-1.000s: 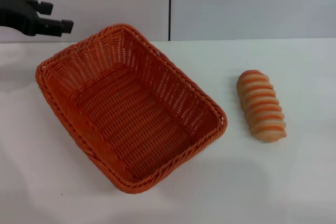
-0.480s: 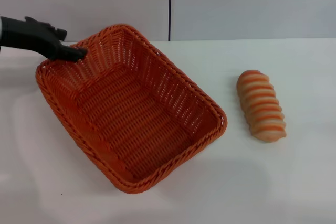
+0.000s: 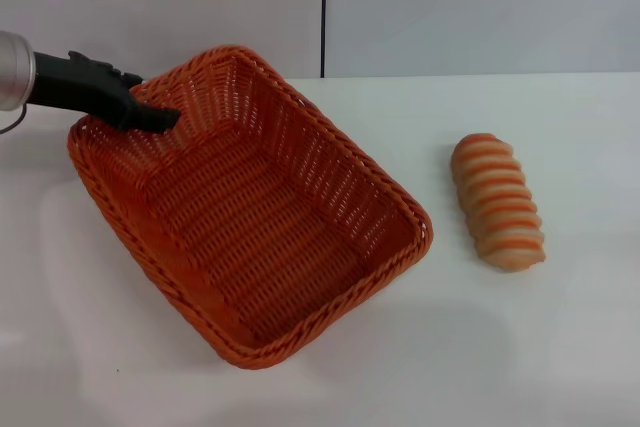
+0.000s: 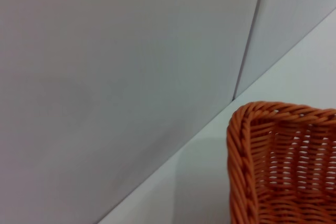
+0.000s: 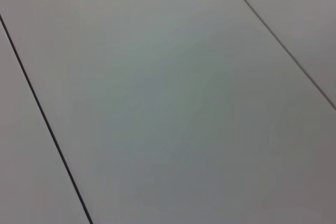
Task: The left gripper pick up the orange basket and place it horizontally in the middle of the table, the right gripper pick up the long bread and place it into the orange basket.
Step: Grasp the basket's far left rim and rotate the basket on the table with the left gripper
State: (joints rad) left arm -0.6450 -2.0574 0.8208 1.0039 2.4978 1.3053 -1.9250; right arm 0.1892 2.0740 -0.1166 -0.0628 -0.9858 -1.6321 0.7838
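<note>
The orange basket (image 3: 262, 232) lies skewed on the white table (image 3: 540, 347), left of centre, with nothing in it; one of its corners shows in the left wrist view as well (image 4: 283, 171). My left gripper (image 3: 158, 109) reaches in from the left at the basket's far left rim. It is open, its lower finger dipping just inside the wall. The long bread (image 3: 498, 202) lies on the table to the right of the basket, apart from it. The right gripper is out of view; its wrist view shows only grey wall panels.
A grey panelled wall (image 3: 450, 7) with a dark vertical seam runs along the table's far edge. Bare tabletop lies in front of the basket and around the bread.
My left gripper has come down and to the right from above the table's far left, reaching the basket's far left rim. Basket and bread have not moved.
</note>
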